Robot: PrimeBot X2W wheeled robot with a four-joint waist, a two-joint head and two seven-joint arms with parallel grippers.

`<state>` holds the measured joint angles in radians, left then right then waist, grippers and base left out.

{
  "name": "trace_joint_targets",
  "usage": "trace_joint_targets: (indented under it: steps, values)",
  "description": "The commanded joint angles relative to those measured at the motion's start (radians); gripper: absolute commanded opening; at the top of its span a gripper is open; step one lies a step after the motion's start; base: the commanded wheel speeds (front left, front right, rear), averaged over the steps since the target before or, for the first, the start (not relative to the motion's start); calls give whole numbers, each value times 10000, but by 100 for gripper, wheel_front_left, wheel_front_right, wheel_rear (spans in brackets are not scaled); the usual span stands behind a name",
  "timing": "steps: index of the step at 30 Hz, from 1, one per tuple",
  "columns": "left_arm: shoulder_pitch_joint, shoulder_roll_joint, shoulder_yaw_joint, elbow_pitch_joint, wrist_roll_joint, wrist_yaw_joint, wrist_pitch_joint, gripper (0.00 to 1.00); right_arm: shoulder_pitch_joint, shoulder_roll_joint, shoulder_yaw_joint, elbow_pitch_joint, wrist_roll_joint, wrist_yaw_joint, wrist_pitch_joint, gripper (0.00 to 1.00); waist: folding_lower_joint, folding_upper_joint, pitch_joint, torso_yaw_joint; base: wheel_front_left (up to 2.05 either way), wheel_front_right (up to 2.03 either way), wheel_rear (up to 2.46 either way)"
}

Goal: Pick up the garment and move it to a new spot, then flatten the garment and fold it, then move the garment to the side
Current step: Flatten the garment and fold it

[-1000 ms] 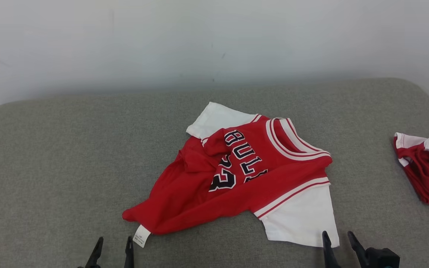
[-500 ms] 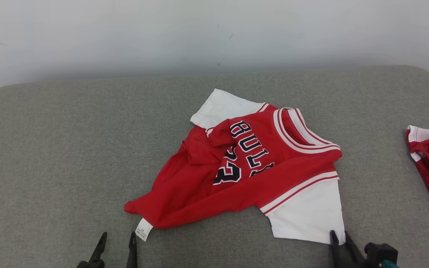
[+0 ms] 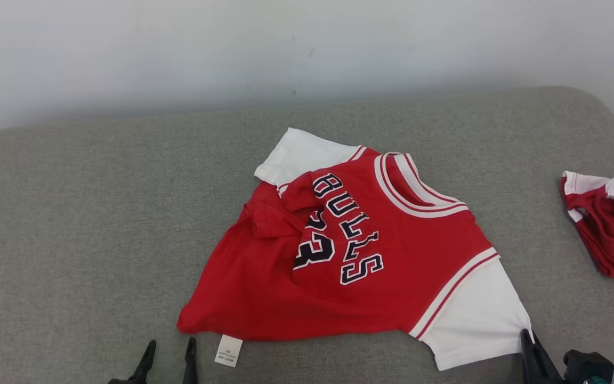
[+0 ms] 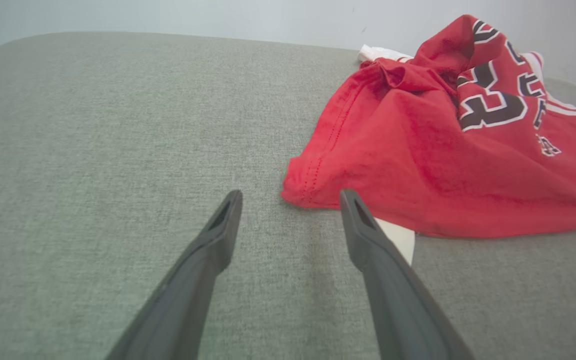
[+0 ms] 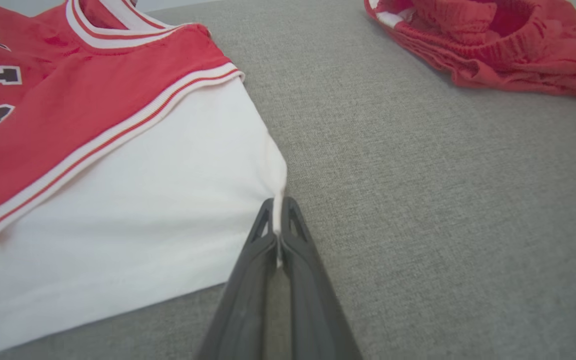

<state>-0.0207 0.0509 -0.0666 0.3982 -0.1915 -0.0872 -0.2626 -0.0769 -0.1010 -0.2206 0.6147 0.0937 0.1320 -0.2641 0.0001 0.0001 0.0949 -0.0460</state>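
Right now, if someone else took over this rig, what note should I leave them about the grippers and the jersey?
Right gripper: shut on a corner of the jersey, at its white sleeve.
Left gripper: open, empty, just short of the red hem corner.
Jersey lies lettering up on the grey surface, partly spread, bunched at its far left; a second red garment sits apart to the right.
Done: sleeve corner pinched. Left: flatten fully, fold, move aside.
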Motion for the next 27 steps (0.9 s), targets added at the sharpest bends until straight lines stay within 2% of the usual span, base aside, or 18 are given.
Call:
trace_joint_targets:
  steps: [1,15,24,25,26,27]
  values:
    - [-57,-5,5,35,-144,17,-30,100,91,-73,-39,-47,-89,-29,4,0,-1,-1,48,-66,0,0,0]
    - [-741,1,-171,1032,-1059,12,-30,100,-293,-269,-79,-308,-130,-29,2,0,-1,-1,561,-489,0,0,0]
    - [-1056,-15,-451,1553,-800,14,-18,98,-420,-354,-136,-433,-168,-29,4,0,-1,-1,733,-580,0,0,0]
    - [-1066,-16,-540,1598,-723,-13,-18,76,-433,-356,-145,-437,-171,-29,4,0,-1,-1,726,-583,0,0,0]
    - [-1066,-16,-661,1648,-637,-13,-16,45,-447,-354,-156,-444,-186,-29,4,0,-1,-1,701,-580,0,0,0]
    - [-1055,-13,-753,1707,-635,-21,-12,29,-461,-342,-159,-450,-196,-29,4,0,-1,-1,685,-577,0,0,0]
